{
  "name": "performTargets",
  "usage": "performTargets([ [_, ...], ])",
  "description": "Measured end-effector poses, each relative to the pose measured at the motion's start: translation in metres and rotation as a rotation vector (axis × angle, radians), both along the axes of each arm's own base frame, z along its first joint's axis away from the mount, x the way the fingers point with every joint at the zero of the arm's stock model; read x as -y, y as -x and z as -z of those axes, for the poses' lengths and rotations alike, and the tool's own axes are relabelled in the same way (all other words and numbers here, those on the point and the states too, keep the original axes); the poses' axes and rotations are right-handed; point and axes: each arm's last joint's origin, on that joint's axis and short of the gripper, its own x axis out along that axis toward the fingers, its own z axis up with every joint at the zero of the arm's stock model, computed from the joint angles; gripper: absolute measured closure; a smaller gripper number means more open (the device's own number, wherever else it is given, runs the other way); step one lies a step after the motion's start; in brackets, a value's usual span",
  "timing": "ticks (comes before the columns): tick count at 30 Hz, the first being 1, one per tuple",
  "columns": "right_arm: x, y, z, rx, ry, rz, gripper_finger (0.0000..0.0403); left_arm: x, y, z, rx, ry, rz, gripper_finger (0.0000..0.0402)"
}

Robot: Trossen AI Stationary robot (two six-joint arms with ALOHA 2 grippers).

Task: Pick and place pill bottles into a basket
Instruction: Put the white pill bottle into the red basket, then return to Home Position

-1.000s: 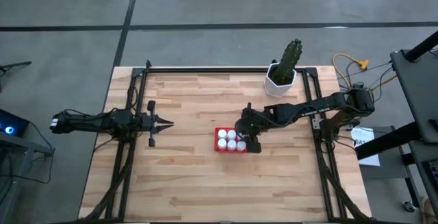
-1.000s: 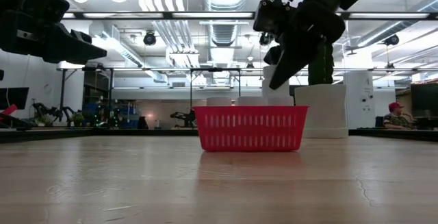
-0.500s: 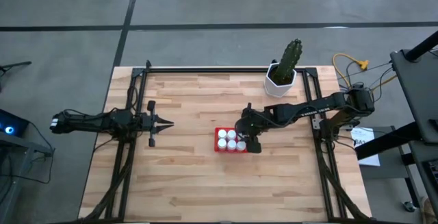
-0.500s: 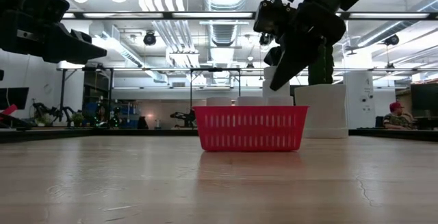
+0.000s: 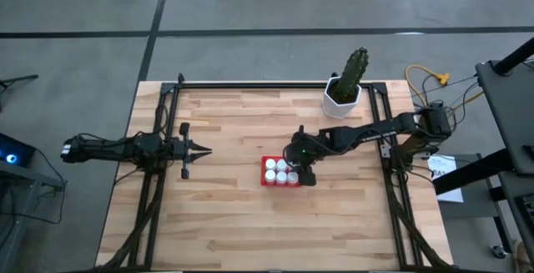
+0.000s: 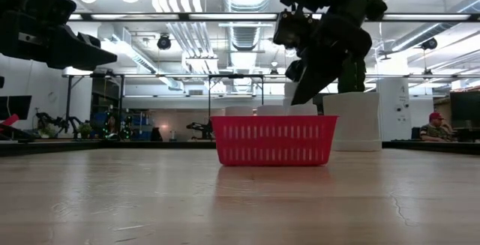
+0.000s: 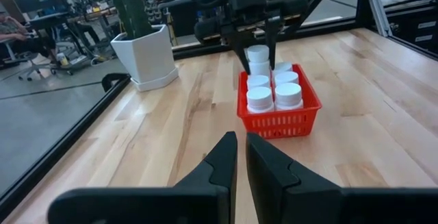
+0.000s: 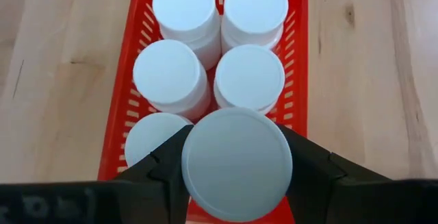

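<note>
The red basket (image 5: 282, 171) stands mid-table with several white pill bottles upright in it (image 8: 170, 72). My right gripper (image 8: 236, 166) hangs over the basket's right end, shut on one more pill bottle (image 7: 258, 54), whose cap (image 8: 236, 162) fills the space between the fingers. That bottle sits higher than the others, over the one free corner of the basket (image 7: 277, 111). My left gripper (image 5: 200, 149) waits shut above the table's left side, well away from the basket. My right gripper pinches the pill bottle at its cap's two opposite sides (image 8: 187, 161) between its two fingers (image 8: 311, 166). The fingers slant down from the table's right. The bottle stands upright in the hold with its cap above the other caps; the bottles in front hide its lower end.
A white pot with a tall cactus (image 5: 344, 89) stands at the table's far edge, behind and to the right of the basket. Black frame rails (image 5: 158, 181) run along the table's left and right sides. Bare wood lies near and left of the basket.
My right gripper has sunk a little toward the basket with the pill bottle still in its fingers, so the bottle now reaches the basket's rim in the low view.
</note>
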Motion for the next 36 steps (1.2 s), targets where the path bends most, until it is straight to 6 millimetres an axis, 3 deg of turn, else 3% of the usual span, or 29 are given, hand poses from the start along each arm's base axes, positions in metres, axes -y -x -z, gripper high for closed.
performTargets([
  [10,0.002,0.0,0.0,-0.004,-0.008,0.006,0.0235,0.0,0.0,0.0,-0.002,0.007,-0.001,0.0387],
  [15,0.002,0.001,0.001,-0.009,-0.02,0.028,0.0179,0.0,0.0,0.0,-0.001,0.023,-0.004,0.0387],
  [19,0.002,0.001,0.001,-0.01,-0.022,0.03,0.016,0.0,0.0,0.0,-0.001,0.023,-0.005,0.0387],
  [30,0.002,0.001,-0.003,-0.001,-0.02,0.027,0.0181,0.0,0.0,0.0,-0.001,0.023,-0.005,0.0387],
  [36,0.004,0.001,-0.029,0.058,0.045,0.03,0.0184,0.0,0.0,0.0,-0.001,0.02,-0.005,0.0387],
])
